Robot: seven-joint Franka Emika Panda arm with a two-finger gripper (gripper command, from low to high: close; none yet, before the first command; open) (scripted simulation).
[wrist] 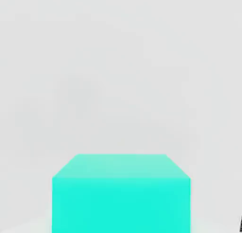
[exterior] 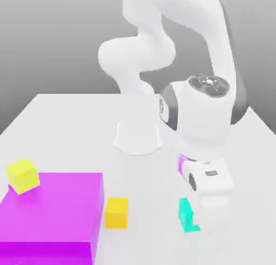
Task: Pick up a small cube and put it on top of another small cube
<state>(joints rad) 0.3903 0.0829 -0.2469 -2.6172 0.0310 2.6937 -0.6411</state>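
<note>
exterior view faces the arm from across the table [exterior: 64, 118]; hand view sits close above the shared teal cube [exterior: 186, 212].

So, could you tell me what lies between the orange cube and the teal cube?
Only bare table in the exterior view, between orange cube and teal cube.

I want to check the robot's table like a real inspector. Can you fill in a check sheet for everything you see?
Surface: white table, flat, with the arm's base standing on it.
Job's things: teal cube on the table, right at the end effector; orange-yellow cube sits to its left in the exterior view.
Clutter: big magenta block with a lemon-yellow cube on its top corner.
Grippers: end effector lowered at the teal cube and shut; the pictures do not show clearly whether the cube is gripped.
Cables: nothing seen.
Surroundings: plain grey backdrop, nothing else seen.
</note>
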